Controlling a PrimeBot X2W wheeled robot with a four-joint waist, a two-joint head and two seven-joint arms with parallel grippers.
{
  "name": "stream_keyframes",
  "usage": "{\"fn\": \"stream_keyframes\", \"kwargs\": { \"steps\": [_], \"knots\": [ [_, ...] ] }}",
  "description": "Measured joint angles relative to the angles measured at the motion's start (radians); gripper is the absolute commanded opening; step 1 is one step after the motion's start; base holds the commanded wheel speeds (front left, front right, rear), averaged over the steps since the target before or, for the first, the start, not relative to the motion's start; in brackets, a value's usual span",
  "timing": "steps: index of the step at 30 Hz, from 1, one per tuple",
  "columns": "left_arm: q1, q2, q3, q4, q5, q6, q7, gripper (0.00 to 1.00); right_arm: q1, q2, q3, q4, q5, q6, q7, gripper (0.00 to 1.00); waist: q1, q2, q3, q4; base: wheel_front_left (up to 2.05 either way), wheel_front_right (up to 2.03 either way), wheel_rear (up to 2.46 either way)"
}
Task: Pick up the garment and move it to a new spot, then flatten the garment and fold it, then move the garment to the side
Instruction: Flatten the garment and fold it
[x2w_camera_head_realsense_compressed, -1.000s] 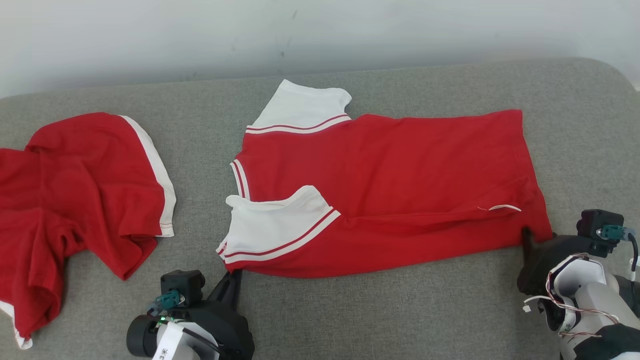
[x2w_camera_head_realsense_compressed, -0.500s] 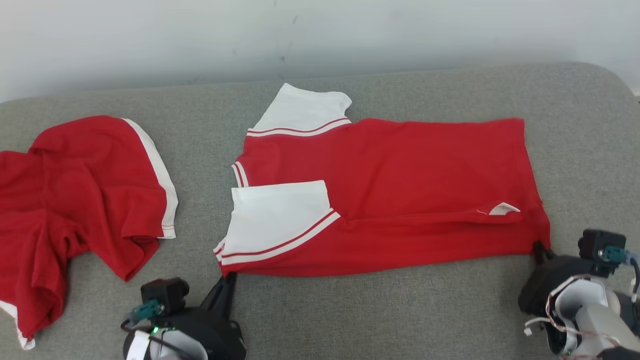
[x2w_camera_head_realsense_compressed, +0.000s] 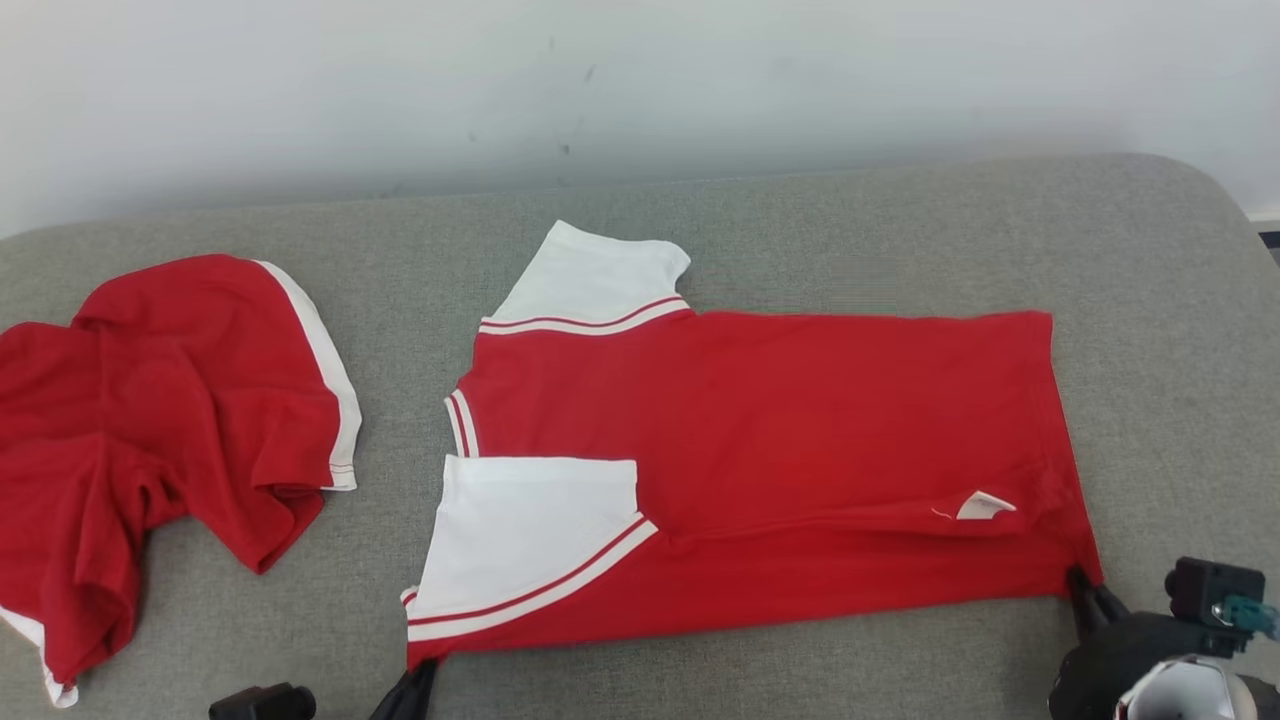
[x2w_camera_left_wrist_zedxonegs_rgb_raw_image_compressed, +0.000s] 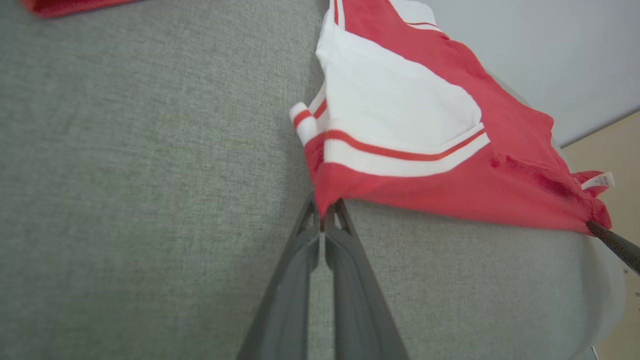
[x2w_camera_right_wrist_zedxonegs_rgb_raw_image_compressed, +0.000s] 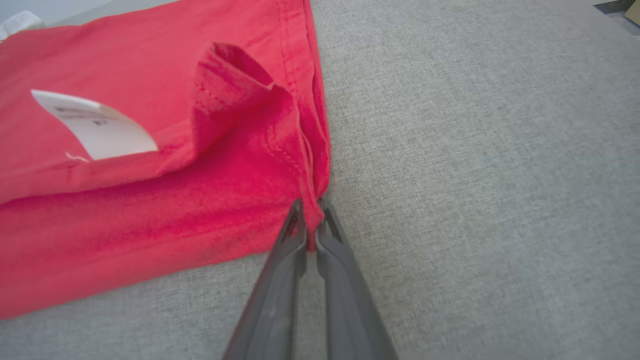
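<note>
The garment (x2w_camera_head_realsense_compressed: 780, 420) is a red shirt with white sleeves, lying lengthwise on the grey cushion (x2w_camera_head_realsense_compressed: 760, 670) with its near long edge folded over. My left gripper (x2w_camera_head_realsense_compressed: 415, 675) sits at the near collar-end corner, and in the left wrist view it (x2w_camera_left_wrist_zedxonegs_rgb_raw_image_compressed: 326, 215) is shut on that red corner of the garment (x2w_camera_left_wrist_zedxonegs_rgb_raw_image_compressed: 425, 115). My right gripper (x2w_camera_head_realsense_compressed: 1083, 585) is at the near hem corner. In the right wrist view it (x2w_camera_right_wrist_zedxonegs_rgb_raw_image_compressed: 311, 220) is shut on the hem of the garment (x2w_camera_right_wrist_zedxonegs_rgb_raw_image_compressed: 125, 200), beside a white label (x2w_camera_right_wrist_zedxonegs_rgb_raw_image_compressed: 95, 125).
A pair of red shorts with white trim (x2w_camera_head_realsense_compressed: 150, 420) lies crumpled at the cushion's left end. A pale wall (x2w_camera_head_realsense_compressed: 640, 80) runs behind the cushion. The rounded right end of the cushion (x2w_camera_head_realsense_compressed: 1200, 250) lies just beyond the hem.
My right gripper has shut on the hem corner. The whole picture has shifted downward, so the camera moved. The near white sleeve lies flatter than before.
</note>
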Motion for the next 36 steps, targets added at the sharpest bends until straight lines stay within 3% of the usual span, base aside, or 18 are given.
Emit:
{"fn": "stream_keyframes", "kwargs": {
  "steps": [11,19,25,26,27,28,29,36],
  "knots": [
    [0.201,0.091,-0.006,-0.298,-0.119,-0.001,0.104,0.0,0.23,-0.028,-0.032,-0.273,0.051,0.017,0.085,0.0,-0.0001,-0.0001,-0.032,0.015,0.0,0.0,0.0],
    [0.292,0.126,-0.021,-0.445,-0.176,0.001,0.214,0.0,0.352,-0.045,-0.048,-0.449,0.05,-0.025,0.185,0.0,-0.0001,-0.0001,-0.036,0.009,0.0,0.0,0.0],
    [0.31,0.152,-0.007,-0.482,-0.186,0.056,0.294,0.0,0.394,-0.048,-0.047,-0.528,0.05,-0.057,0.271,0.0,0.0001,-0.0001,-0.028,0.005,0.0,0.0,0.0],
    [0.311,0.152,-0.008,-0.487,-0.188,0.067,0.307,0.0,0.394,-0.05,-0.048,-0.539,0.048,-0.062,0.28,0.04,0.0001,0.0,-0.027,0.004,0.0,0.0,0.0],
    [0.314,0.152,-0.008,-0.491,-0.191,0.079,0.323,0.21,0.394,-0.052,-0.049,-0.552,0.047,-0.067,0.29,0.23,0.0001,-0.0001,-0.025,0.003,0.0,0.0,0.0],
    [0.32,0.151,-0.008,-0.493,-0.196,0.093,0.34,0.44,0.394,-0.055,-0.05,-0.563,0.043,-0.068,0.299,0.55,0.0001,-0.0001,-0.023,0.002,0.0,0.0,0.0],
    [0.326,0.151,-0.01,-0.493,-0.2,0.108,0.357,1.0,0.394,-0.056,-0.053,-0.573,0.041,-0.074,0.307,1.0,0.0001,-0.0001,-0.021,0.002,0.0,0.0,0.0],
    [0.342,0.185,0.022,-0.513,-0.182,0.204,0.42,1.0,0.406,-0.076,-0.084,-0.623,0.022,-0.094,0.372,1.0,0.0001,-0.0001,-0.011,0.003,0.0,0.0,0.0]
  ]
}}
